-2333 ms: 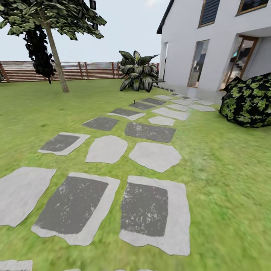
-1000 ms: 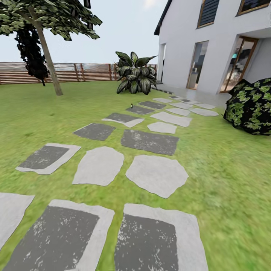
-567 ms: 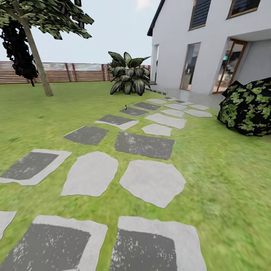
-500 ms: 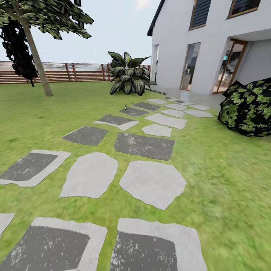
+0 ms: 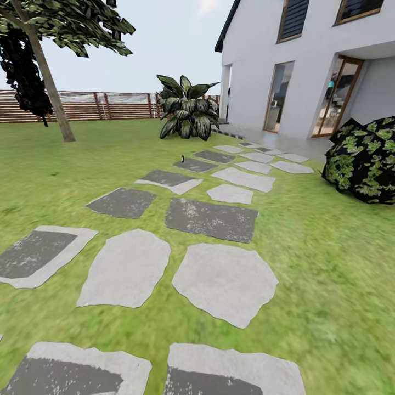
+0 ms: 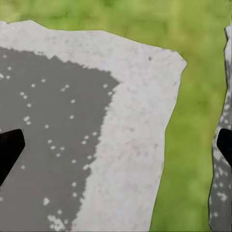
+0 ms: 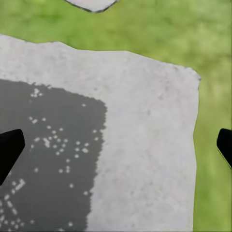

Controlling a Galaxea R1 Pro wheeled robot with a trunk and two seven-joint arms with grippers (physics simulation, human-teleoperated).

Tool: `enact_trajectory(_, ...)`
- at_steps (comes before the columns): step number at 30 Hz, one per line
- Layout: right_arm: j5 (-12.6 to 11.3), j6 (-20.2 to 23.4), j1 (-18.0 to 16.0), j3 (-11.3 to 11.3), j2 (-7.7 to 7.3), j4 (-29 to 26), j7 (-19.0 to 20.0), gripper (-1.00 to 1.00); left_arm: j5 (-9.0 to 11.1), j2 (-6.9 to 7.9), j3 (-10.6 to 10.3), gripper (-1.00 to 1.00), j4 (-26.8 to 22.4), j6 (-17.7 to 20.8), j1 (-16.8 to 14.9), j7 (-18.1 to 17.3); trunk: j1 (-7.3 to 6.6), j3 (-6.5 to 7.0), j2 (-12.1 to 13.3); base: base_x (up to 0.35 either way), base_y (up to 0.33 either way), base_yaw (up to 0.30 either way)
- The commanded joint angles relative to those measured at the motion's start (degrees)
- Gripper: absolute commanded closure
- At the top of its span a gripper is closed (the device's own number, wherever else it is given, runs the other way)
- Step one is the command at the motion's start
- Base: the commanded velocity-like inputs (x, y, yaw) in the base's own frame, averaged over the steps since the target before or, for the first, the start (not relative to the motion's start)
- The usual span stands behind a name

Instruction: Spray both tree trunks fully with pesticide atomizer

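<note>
Head: atomizer point(image 5: 182, 159) small, dark, far up the paving point(image 5: 211, 219), on grass beside a dark slab; 2 trees point(image 5: 52, 90) beyond, by the fence point(image 5: 109, 105).
Left wrist: gripper point(image 6: 116, 145) spread wide, empty, over paving, carried for driving.
Right wrist: gripper point(image 7: 116, 145) likewise.

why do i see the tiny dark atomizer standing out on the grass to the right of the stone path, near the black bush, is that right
Not quite: the head view shows the atomizer standing at the path's left side, by a dark paving stone, far from the black bush.
</note>
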Motion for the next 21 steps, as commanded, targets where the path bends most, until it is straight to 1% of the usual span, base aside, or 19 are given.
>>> enact_trajectory(1,0.01,-0.16,-0.03,-0.01,0.00,0.06,0.03,-1.00,-0.03,-0.02,0.16,-1.00,0.05,-0.19,-0.03,-0.01,0.02,-0.05,-0.02,0.338,0.000,0.000)
enact_trajectory(21,0.09,-0.11,-0.03,-0.03,0.00,0.12,0.03,-1.00,-0.03,-0.02,0.18,-1.00,0.05,-0.19,-0.03,0.00,0.02,-0.05,-0.02,0.338,0.000,0.000)
